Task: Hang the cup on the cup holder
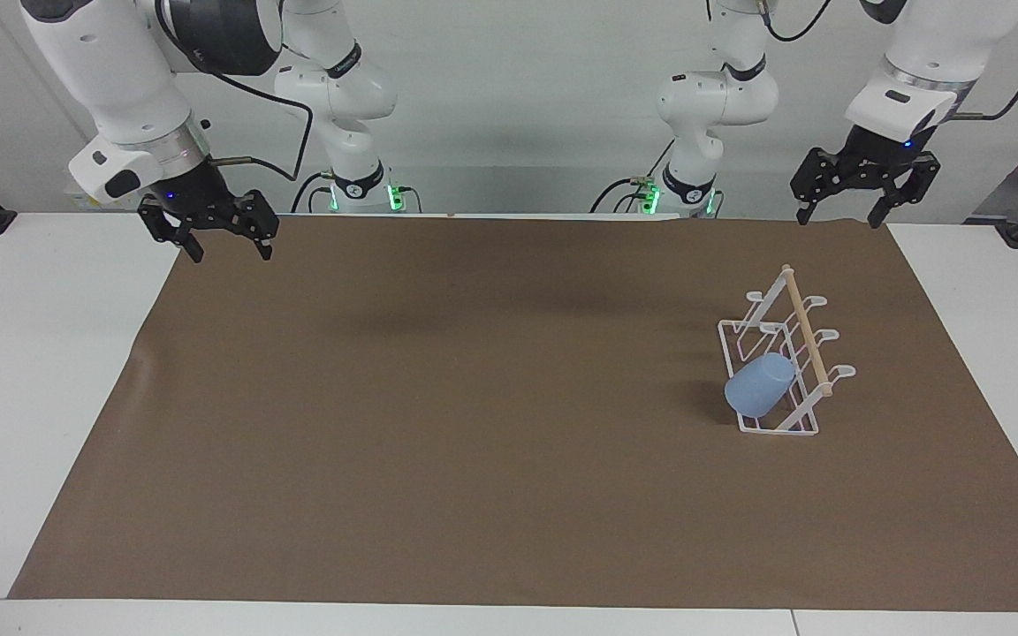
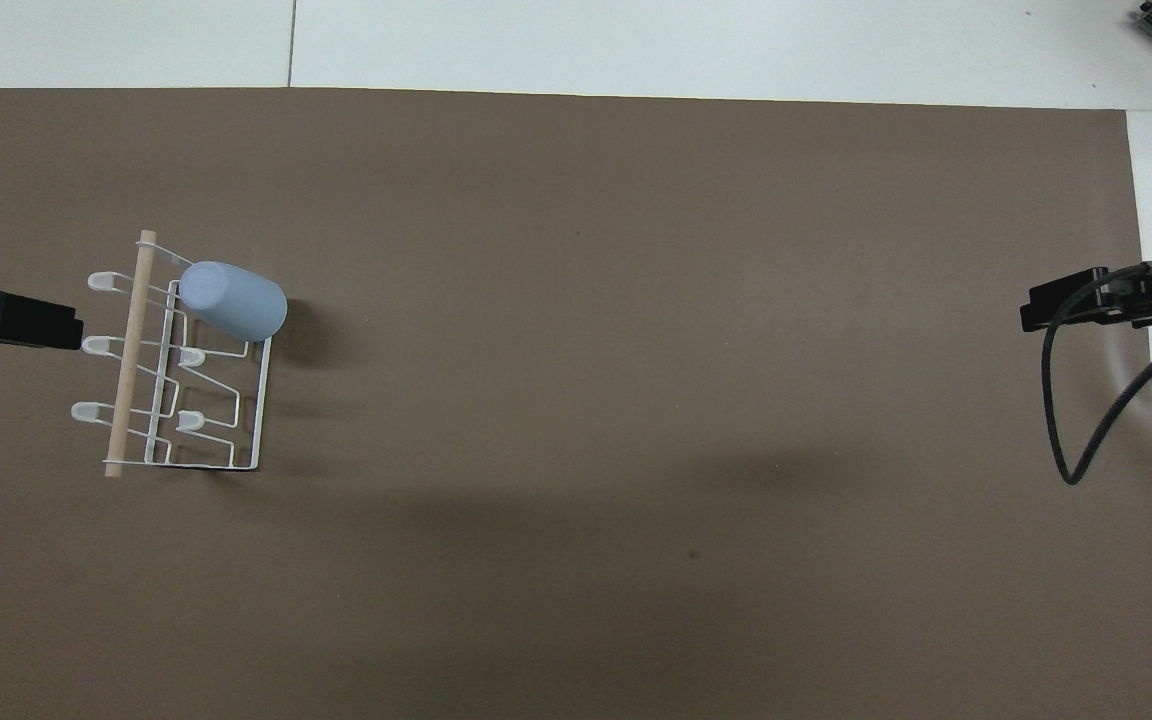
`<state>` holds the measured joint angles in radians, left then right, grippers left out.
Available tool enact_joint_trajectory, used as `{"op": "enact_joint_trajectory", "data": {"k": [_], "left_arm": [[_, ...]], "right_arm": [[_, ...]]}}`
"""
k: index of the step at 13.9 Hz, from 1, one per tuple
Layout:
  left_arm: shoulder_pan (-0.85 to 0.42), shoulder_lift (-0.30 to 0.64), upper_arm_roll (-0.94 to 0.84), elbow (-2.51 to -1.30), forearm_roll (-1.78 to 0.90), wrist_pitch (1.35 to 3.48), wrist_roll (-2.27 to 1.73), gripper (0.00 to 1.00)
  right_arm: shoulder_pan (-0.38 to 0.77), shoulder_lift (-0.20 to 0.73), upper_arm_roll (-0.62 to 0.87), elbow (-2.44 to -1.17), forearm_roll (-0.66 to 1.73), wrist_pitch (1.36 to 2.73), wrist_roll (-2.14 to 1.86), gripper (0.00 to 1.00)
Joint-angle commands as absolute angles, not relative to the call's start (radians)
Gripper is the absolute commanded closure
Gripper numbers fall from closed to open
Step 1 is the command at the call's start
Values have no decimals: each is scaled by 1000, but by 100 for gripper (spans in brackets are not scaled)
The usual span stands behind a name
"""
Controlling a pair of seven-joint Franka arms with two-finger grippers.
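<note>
The light-blue cup [image 1: 758, 386] hangs tilted, mouth down, on a prong of the white wire cup holder [image 1: 805, 329], at the holder's end farthest from the robots. Both also show in the overhead view: the cup [image 2: 234, 300] and the holder [image 2: 131, 350] with its wooden dowel on top. My left gripper [image 1: 837, 218] is open and empty, raised over the mat's edge at the left arm's end, clear of the holder; it shows in the overhead view [image 2: 6, 320] too. My right gripper [image 1: 231, 254] is open and empty, waiting over the mat's side edge at the right arm's end.
A brown mat [image 1: 474, 397] covers most of the white table [image 1: 32, 353]. A black cable [image 2: 1086, 400] loops down from the right arm's wrist.
</note>
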<state>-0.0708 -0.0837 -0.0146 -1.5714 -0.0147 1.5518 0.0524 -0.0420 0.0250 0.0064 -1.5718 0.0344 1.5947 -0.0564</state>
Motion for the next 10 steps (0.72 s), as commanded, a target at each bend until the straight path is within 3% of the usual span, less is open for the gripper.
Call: {"op": "enact_joint_trajectory", "data": {"k": [1,10], "left_arm": [[-126,-69,61,-1532,-57,1503,87,0],[-98,-71,54,-1539,-41,1439,94,0]], "right_arm": [[-55,6,6,-1592,63,1605,-77,0],[-55,6,8,-1592,63,1605,-72,0]]}}
